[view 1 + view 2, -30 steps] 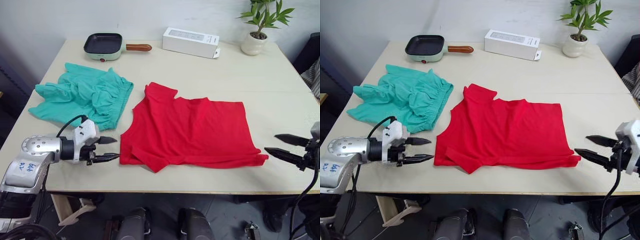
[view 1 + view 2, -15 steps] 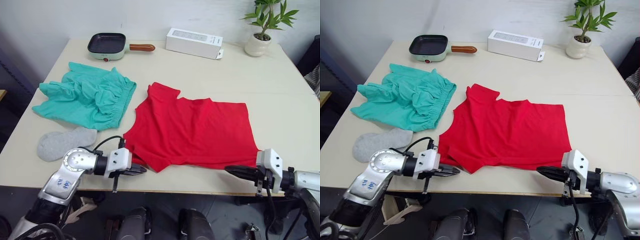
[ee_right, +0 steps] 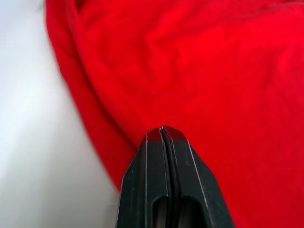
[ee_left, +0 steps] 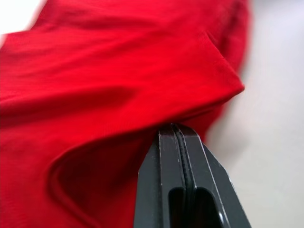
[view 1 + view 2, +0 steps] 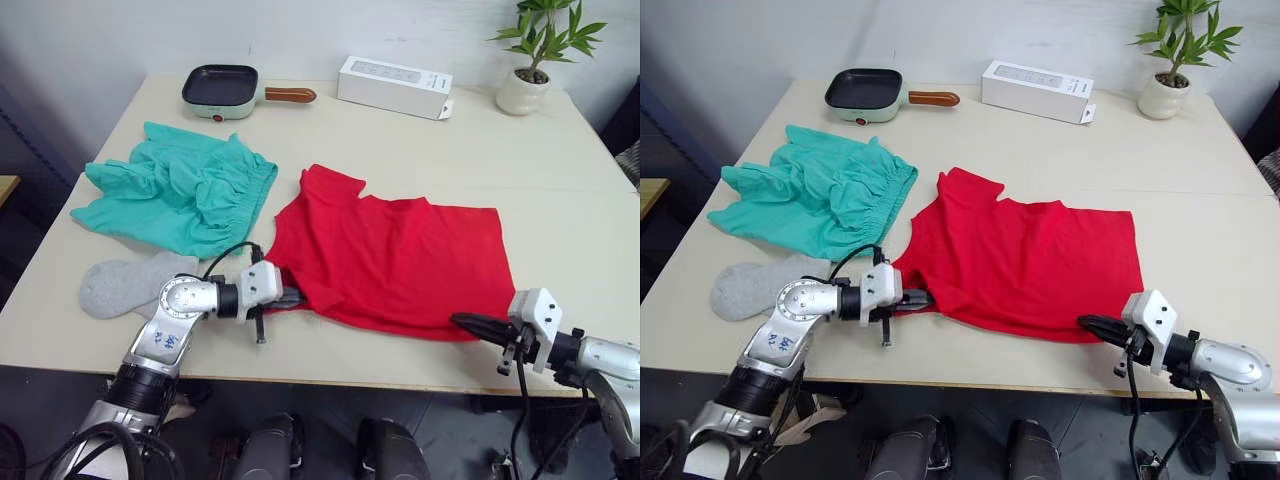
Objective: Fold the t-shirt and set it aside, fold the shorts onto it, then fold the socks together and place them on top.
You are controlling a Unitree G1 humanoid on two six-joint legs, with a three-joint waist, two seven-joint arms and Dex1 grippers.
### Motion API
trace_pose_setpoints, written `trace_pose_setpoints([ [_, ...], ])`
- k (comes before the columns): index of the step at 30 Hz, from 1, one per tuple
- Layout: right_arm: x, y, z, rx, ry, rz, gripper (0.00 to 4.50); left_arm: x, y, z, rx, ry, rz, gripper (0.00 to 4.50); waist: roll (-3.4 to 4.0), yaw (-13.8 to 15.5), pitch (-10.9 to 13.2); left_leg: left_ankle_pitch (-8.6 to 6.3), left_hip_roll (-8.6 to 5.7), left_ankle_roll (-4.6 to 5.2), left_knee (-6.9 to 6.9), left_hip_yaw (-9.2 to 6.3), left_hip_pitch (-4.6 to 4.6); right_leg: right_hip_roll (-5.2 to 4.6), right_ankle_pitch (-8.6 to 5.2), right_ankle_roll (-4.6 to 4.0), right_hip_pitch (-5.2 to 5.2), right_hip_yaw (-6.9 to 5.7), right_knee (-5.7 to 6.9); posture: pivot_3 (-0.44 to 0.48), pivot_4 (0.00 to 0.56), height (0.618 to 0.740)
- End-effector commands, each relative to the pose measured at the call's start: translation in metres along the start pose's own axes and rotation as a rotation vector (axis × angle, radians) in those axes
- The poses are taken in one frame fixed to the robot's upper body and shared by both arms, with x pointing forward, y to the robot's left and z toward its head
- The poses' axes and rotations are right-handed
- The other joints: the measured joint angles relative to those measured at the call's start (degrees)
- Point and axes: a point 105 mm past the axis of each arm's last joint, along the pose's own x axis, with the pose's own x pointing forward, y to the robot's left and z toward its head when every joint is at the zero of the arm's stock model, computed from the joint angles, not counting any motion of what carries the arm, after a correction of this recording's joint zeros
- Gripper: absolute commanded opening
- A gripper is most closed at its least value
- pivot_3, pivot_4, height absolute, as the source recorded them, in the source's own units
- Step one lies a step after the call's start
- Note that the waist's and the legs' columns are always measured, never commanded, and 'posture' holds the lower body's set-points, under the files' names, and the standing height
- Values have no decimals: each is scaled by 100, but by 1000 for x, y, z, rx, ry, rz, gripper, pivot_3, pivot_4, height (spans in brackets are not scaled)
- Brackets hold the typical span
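Now red t-shirt (image 5: 395,260) spread near the counter's (image 5: 560,180) front edge, left tool (image 5: 925,297) tucked under its near left sleeve, right tool (image 5: 1092,324) resting shut on top by its near edge.

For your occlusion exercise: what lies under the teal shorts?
Nothing visible; a grey sock lies in front of the teal shorts on the table. Any second sock is hidden.

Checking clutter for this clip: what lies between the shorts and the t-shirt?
Bare table. In the left eye view a narrow strip of tabletop separates the shorts from the t-shirt; they are apart.
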Motion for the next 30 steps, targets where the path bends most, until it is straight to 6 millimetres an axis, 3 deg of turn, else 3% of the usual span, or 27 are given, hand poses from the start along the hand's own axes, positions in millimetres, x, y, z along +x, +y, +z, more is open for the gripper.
trace_pose_setpoints([
  [1,-6,-12,2,-15,-13,-88,31,-5,18,11,-87,-67,82,0,0,-2,0,0,0,0,0,0,0,1,0,0,0,-1,0,0,150,740],
  [5,-6,-16,-1,-29,-25,-134,31,-3,24,3,-140,-38,118,0,-1,-11,-1,4,0,6,0,1,1,5,0,0,0,-7,3,0,150,740],
  [10,-3,-7,21,-74,-146,-90,31,-2,22,-4,-143,-10,116,0,-1,-12,-1,9,0,14,-2,3,2,8,0,0,-1,-9,3,0,150,740],
  [12,12,15,47,-63,-243,3,31,-15,13,12,-154,-73,61,0,-1,-26,-1,2,0,2,-1,2,1,6,0,0,-1,-6,2,0,150,740],
  [14,28,43,62,-66,-287,92,31,-22,2,15,-154,-74,9,0,-1,-80,-1,1,5,-1,-7,1,1,5,0,0,-4,5,2,0,150,740],
  [19,58,79,48,-81,-247,101,31,-15,-7,0,-136,-13,56,0,-3,-38,-3,3,8,-21,-10,-14,2,9,-3,-6,-2,-3,3,0,150,740],
  [24,65,78,14,-144,-174,22,31,-14,-10,-22,-155,77,138,0,-7,1,-5,-3,-6,-7,-6,-6,-3,1,3,5,-3,5,-9,0,150,740],
  [30,38,23,-3,-24,-172,-237,31,-24,-1,-43,-167,179,233,0,-8,-8,-10,0,-1,-12,-12,-6,4,3,3,4,-1,10,-5,0,150,740],
])
